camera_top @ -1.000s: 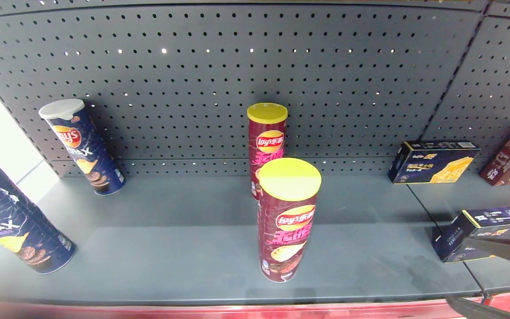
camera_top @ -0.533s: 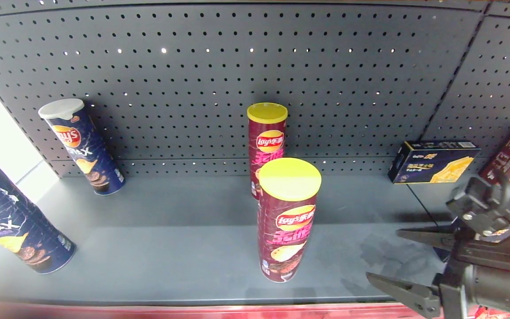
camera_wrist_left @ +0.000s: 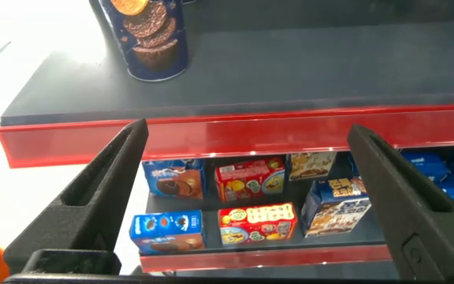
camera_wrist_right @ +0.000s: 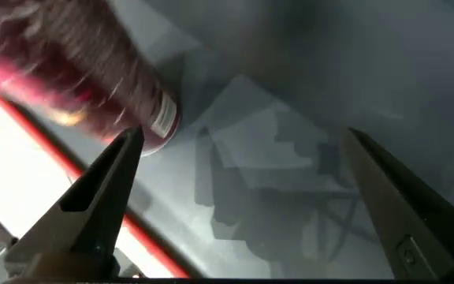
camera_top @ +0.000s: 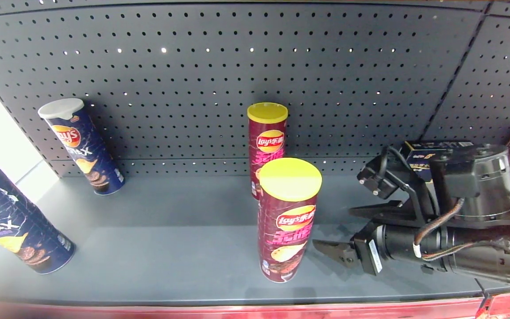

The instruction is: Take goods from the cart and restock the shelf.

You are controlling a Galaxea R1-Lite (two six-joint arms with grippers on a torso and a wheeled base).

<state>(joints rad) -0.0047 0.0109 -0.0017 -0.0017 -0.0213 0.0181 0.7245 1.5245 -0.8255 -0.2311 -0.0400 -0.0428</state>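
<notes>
Grey pegboard shelf (camera_top: 171, 248): we see the front maroon can (camera_top: 287, 221) upright near its edge; at its 3 o'clock, the right pincer (camera_top: 334, 227) is spread and empty; the left pincer (camera_wrist_left: 247, 130), also spread, faces the shelf's front.

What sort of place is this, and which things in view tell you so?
Most likely a shop aisle: a grey shelf with a pegboard back panel, potato chip cans spaced apart, and boxed snacks below a red edge strip.
</notes>
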